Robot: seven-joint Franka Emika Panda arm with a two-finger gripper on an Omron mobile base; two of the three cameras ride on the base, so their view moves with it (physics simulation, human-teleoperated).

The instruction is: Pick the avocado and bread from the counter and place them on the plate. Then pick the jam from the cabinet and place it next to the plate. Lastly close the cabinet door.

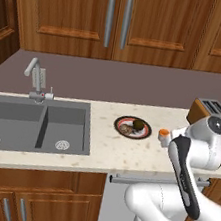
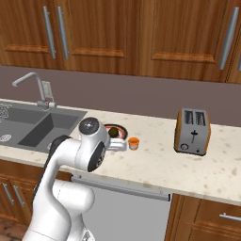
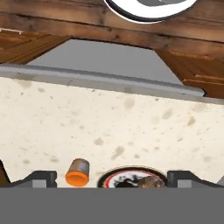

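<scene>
Already the avocado (image 1: 139, 123) and the bread (image 1: 126, 129) lie on the plate (image 1: 131, 134), which rests on the beige surface (image 1: 101, 146) to the right of the sink (image 1: 29, 125). A small jar with an orange lid, probably the jam (image 1: 164, 135), stands on the surface just right of the plate; in the hand view it lies just beside the plate's rim. The tool (image 3: 112, 183) hangs above them with its jaws spread wide and nothing between them.

The cabinet (image 1: 116, 20) on the far wall looks shut in the base views, both doors flush, so little may remain beyond confirming that. If the jar needs shifting, it looks rigid, light and smooth-sided; grip it across the body below the lid, squarely, since it could slip or topple.

A toaster (image 2: 192, 131) stands further right, well apart. The faucet (image 1: 36, 78) rises at the far-left, clear of any reach.
</scene>
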